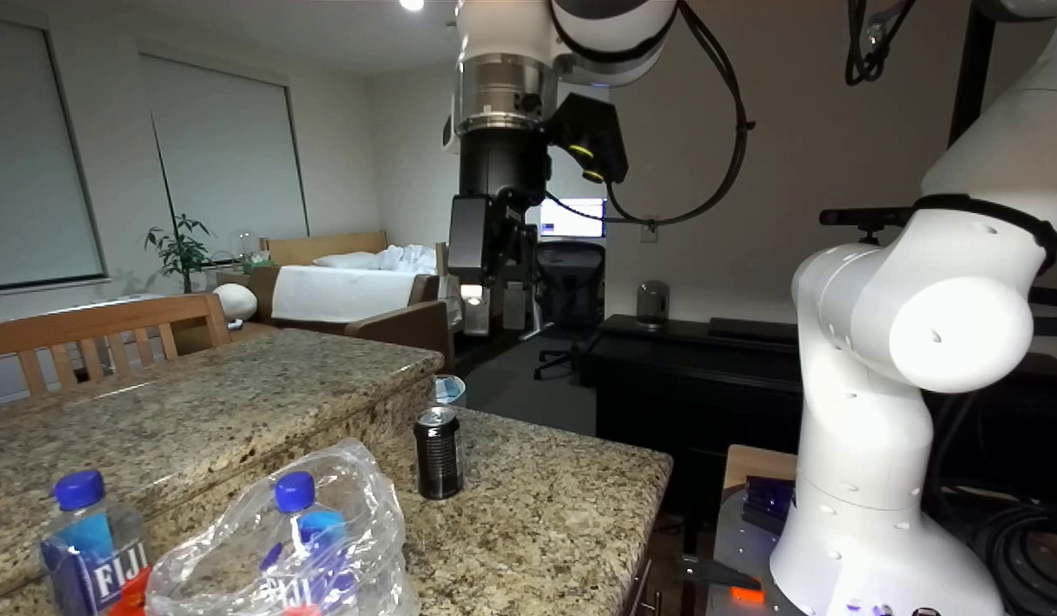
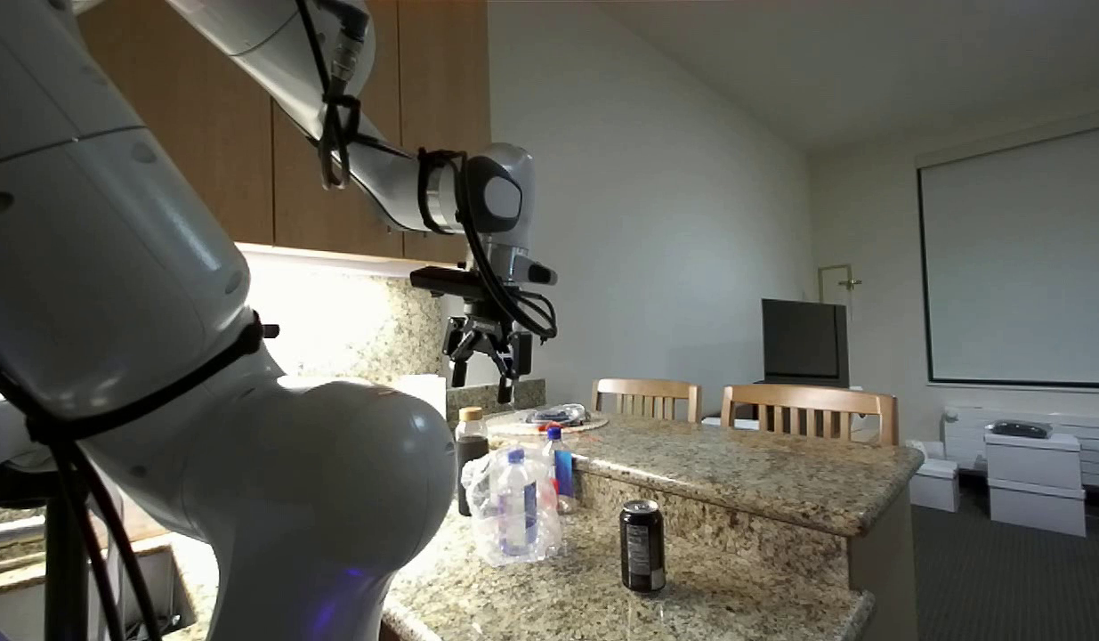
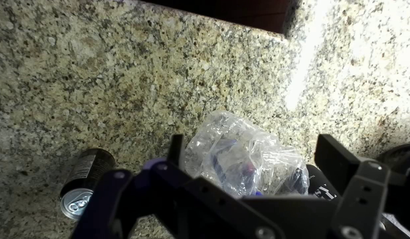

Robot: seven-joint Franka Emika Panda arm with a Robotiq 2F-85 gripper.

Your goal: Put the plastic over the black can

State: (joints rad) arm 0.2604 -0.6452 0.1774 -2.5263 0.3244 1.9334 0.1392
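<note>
Wrist view, left to right: the black can (image 3: pixel 85 176) stands at eight o'clock on the speckled bench (image 3: pixel 125 83), its silvery top overlapped by the hand (image 3: pixel 251 146), whose jaws are spread wide apart. Through that gap, at about five o'clock, shows the plastic (image 3: pixel 238 156), clear and crinkled; at four o'clock is a dark thing with white lettering (image 3: pixel 319 182), partly hidden. In an exterior view, again from the left, a dark bottle with a tan cap (image 2: pixel 472 445) stands at seven o'clock, and the hand hangs well above the bench, at about twelve o'clock from the plastic. The plastic sits near six o'clock, a blue-capped bottle (image 2: pixel 518 499) showing through it and another blue-capped bottle (image 2: pixel 563 472) just beside. The can follows at five o'clock, upright and apart from the plastic, then two wooden chairs (image 2: pixel 807 397) near four o'clock. In an exterior view a leafy plant (image 1: pixel 183 250) is at nine o'clock, the can stands at two o'clock from the plastic, and the arm's white base (image 1: pixel 866 488) is at four o'clock.
</note>
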